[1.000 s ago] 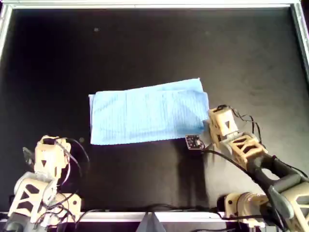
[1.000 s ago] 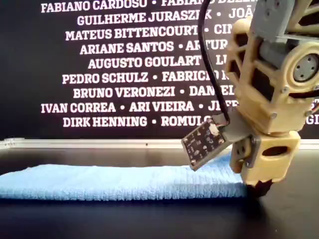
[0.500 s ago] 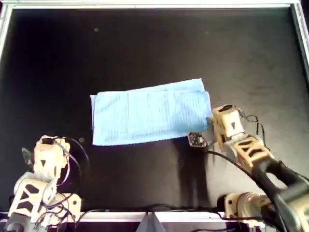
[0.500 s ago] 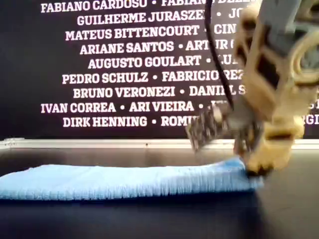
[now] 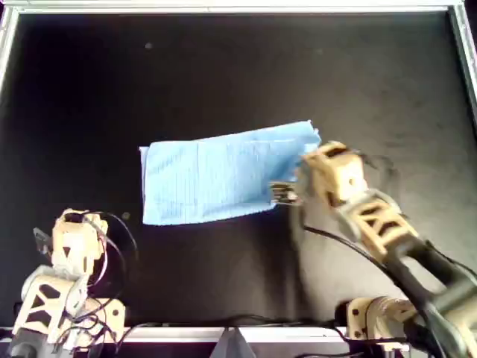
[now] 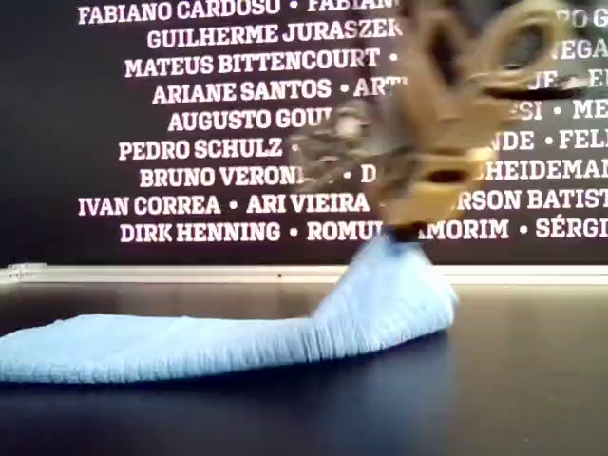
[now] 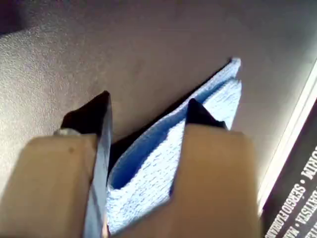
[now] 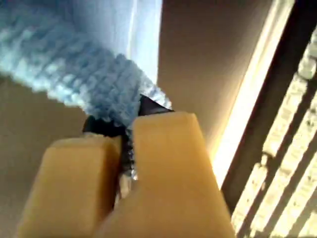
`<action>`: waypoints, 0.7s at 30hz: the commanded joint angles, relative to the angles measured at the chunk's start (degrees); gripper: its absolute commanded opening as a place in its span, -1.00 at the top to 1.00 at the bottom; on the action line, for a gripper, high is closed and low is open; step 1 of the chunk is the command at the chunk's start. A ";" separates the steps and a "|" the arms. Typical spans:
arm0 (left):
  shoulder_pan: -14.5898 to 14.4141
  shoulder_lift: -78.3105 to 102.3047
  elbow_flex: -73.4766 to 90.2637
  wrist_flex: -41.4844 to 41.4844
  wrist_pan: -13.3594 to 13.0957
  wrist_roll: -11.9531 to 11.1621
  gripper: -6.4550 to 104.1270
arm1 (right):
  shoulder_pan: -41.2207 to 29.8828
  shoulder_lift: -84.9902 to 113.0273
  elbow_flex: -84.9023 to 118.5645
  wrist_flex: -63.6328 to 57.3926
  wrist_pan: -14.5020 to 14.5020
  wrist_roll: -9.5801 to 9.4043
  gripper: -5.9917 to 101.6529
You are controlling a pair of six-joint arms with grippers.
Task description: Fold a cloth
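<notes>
The light blue cloth (image 5: 209, 179) lies folded in a long band on the black table. My second gripper (image 5: 305, 173) is shut on its right edge in the overhead view and holds that edge up off the table, so the cloth (image 6: 190, 347) rises in a hump under the blurred gripper (image 6: 408, 233). The second wrist view shows the jaws (image 8: 130, 124) pinched on a bunched cloth (image 8: 74, 64). My first gripper (image 5: 74, 231) stands at the overhead view's lower left, away from the cloth. Its jaws (image 7: 146, 106) are open and empty, with the cloth (image 7: 223, 94) seen beyond them.
A metal rail (image 5: 223, 7) runs round the black table. A black banner with white names (image 6: 209, 123) stands behind the table. A small circuit board (image 5: 282, 192) hangs on the second arm beside its gripper.
My second gripper has lifted the cloth's right edge and carried it toward the overhead view's left and a little up. The first arm has not moved.
</notes>
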 commanded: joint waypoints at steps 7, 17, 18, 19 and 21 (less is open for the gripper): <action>1.32 0.79 -1.85 0.00 -0.26 0.00 -0.10 | 9.84 -17.75 -25.75 -2.29 -0.53 0.35 0.90; 1.32 0.79 -1.85 0.00 -0.26 0.00 -0.10 | 17.14 -31.55 -47.20 -2.29 -0.53 0.26 0.90; 1.32 0.79 -1.85 0.00 -0.26 0.00 -0.10 | 17.58 -32.96 -49.22 -2.29 -0.53 0.26 0.90; 1.32 0.79 -1.85 0.00 -0.26 0.00 -0.10 | 18.02 -34.19 -51.06 -2.29 -0.53 0.26 0.90; 1.32 0.79 -1.85 0.00 -0.26 0.00 -0.10 | 18.90 -36.39 -54.23 -2.29 -0.53 0.26 0.90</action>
